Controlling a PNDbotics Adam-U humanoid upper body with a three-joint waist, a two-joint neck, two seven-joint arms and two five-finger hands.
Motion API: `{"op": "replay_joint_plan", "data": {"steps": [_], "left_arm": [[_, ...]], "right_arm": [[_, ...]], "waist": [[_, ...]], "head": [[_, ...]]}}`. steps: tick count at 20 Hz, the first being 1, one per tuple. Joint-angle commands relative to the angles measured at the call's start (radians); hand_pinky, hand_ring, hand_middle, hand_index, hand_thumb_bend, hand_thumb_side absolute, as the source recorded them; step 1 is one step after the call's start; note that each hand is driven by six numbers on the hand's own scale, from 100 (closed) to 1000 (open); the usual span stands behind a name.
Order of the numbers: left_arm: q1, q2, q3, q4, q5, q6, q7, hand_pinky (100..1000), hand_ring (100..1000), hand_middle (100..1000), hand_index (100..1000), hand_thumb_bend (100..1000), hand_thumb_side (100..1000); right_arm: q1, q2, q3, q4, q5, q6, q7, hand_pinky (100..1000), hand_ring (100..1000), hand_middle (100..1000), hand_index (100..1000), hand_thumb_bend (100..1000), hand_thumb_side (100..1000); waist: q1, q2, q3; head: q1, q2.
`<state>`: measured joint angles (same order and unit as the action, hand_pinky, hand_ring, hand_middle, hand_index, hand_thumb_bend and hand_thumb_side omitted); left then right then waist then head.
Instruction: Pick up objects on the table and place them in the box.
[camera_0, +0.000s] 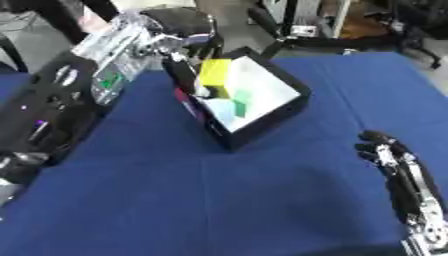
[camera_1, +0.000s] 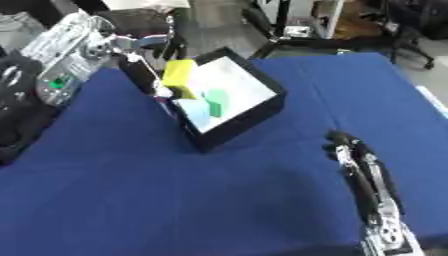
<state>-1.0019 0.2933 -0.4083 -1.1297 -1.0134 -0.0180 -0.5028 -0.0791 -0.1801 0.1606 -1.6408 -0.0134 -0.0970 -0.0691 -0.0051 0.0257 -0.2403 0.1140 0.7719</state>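
Observation:
A black box (camera_0: 276, 112) with a white inside stands tilted on the blue table (camera_0: 219, 200), at the back centre. A green block (camera_0: 243, 97) and a pale blue block (camera_0: 225, 109) lie inside it. My left arm comes in from the upper left, and my left hand (camera_0: 181, 56) is at the box's far left rim. Its fingers reach down beside a yellow block (camera_0: 216, 75), which sits over that rim and looks held. A bit of red (camera_0: 182, 96) shows against the box's left wall. My right hand (camera_1: 357, 159) rests open at the lower right, fingers up.
Chair bases and equipment legs (camera_0: 306, 37) stand on the floor beyond the table's far edge. The table's right edge (camera_1: 429, 102) runs close to my right arm. Blue cloth stretches in front of the box.

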Motion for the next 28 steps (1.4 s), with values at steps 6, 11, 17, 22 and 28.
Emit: {"op": "replay_joint_plan", "data": {"steps": [6,11,17,22,28], "left_arm": [[-0.038,-0.194,0.171,0.331,-0.274,0.198,0.335,682,478,465,632,656,508],[-0.028,-0.199,0.194,0.372,-0.247,0.267,0.445,728,565,565,776,794,573],[-0.016,-0.081,0.154,0.198,-0.014,0.238,0.464,736,569,571,757,851,629],[0.118,0.114,0.156,-0.186,0.309,0.277,0.442,734,556,552,726,852,649],[0.467,0.196,0.285,-0.64,0.593,0.338,0.581,735,549,540,706,829,656]], "right_arm": [[-0.024,0.01,0.011,-0.011,-0.009,-0.001,0.016,805,762,748,791,100,752],[-0.026,0.011,0.01,-0.011,-0.01,-0.001,0.016,805,762,748,791,100,752],[-0.022,0.008,0.0,-0.01,-0.006,-0.001,0.007,805,762,748,791,100,753],[-0.018,0.001,-0.008,-0.009,-0.003,-0.002,-0.001,805,762,748,791,100,755],[-0.011,-0.005,-0.021,-0.011,0.001,-0.004,-0.014,805,762,748,791,100,758]], "waist": [[-0.021,-0.011,-0.027],[-0.022,-0.011,-0.025],[-0.02,-0.011,-0.004],[-0.015,-0.009,0.026],[-0.01,0.0,0.054]], "head": [[0.027,-0.002],[0.02,-0.002],[0.014,-0.002],[0.015,-0.002],[0.051,-0.002]]}}
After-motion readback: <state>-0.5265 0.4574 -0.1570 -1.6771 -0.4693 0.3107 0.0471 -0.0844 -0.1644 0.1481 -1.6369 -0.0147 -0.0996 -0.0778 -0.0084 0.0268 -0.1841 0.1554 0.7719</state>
